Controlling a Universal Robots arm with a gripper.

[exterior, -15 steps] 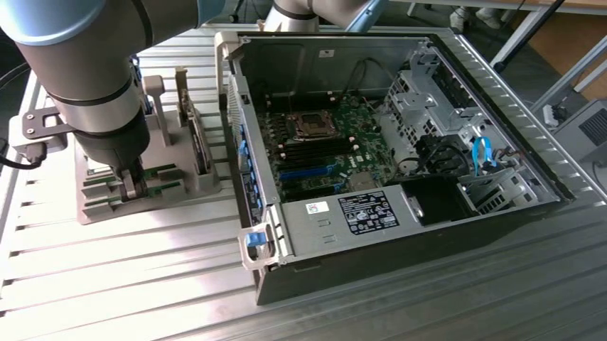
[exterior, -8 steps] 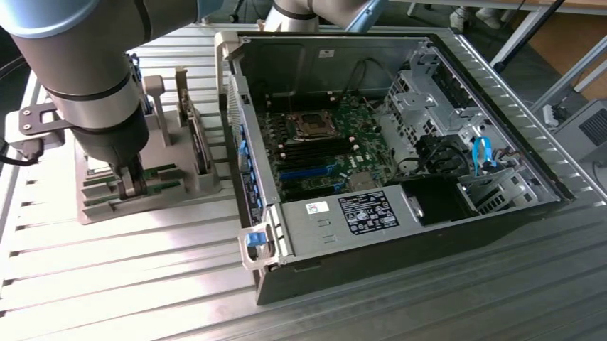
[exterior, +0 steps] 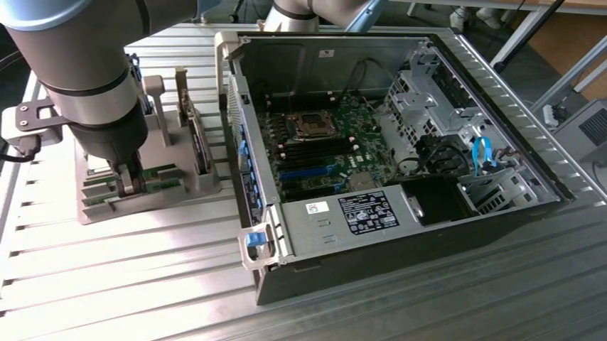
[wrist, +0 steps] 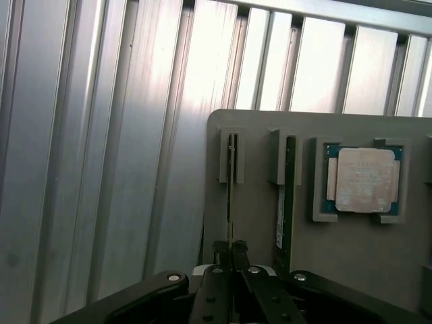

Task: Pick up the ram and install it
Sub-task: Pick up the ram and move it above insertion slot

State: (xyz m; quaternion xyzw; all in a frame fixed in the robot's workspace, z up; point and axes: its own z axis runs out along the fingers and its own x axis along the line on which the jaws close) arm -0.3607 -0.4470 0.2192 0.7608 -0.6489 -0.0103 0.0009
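Observation:
The ram (wrist: 231, 196) stands on edge in a slot of the grey holder (wrist: 260, 229), seen as a thin green strip. My gripper (wrist: 231, 251) is shut on its near end, with the black fingers (wrist: 217, 280) pressed against both faces of the stick. In the exterior view the gripper (exterior: 131, 186) reaches down into the holder (exterior: 204, 186) at the exterior view's left, beside the green ram (exterior: 156, 177). The ram still sits in its slot. A second stick (wrist: 286, 202) stands in the neighbouring slot.
A square silver processor (wrist: 364, 179) lies in a recess of the holder. The open computer case (exterior: 493, 78) stands to the exterior view's right, with the motherboard (exterior: 365, 117) and its black and blue slots (exterior: 308, 162) exposed. Ribbed metal table (exterior: 124, 284) all round.

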